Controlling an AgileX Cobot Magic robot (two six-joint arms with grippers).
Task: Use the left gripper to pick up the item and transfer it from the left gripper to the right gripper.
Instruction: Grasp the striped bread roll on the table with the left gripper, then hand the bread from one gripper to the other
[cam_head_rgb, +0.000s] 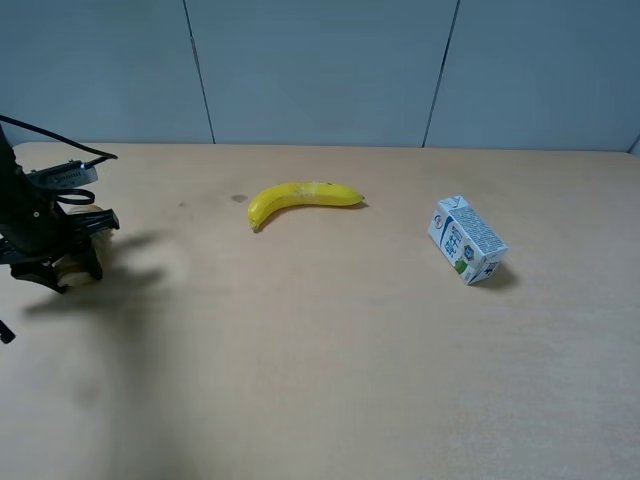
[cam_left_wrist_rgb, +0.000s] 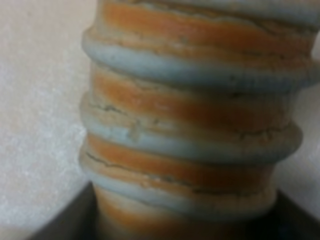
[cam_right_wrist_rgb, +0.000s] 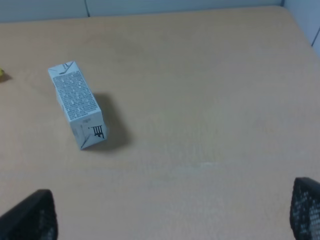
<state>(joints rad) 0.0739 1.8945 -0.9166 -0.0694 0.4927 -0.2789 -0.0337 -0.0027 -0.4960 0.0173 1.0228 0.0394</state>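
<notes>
Little done, by the look of it. Found the ribbed, accordion-like cylinder of tan and orange rings low at the far left of the light wooden table, flanked by the jaws of the bulky black left gripper; could not tell whether clamped or merely alongside. Saw the slim-fingered black right gripper gaping wide near the white-blue carton, holding nothing. Judged lift and handover both outstanding.
</notes>
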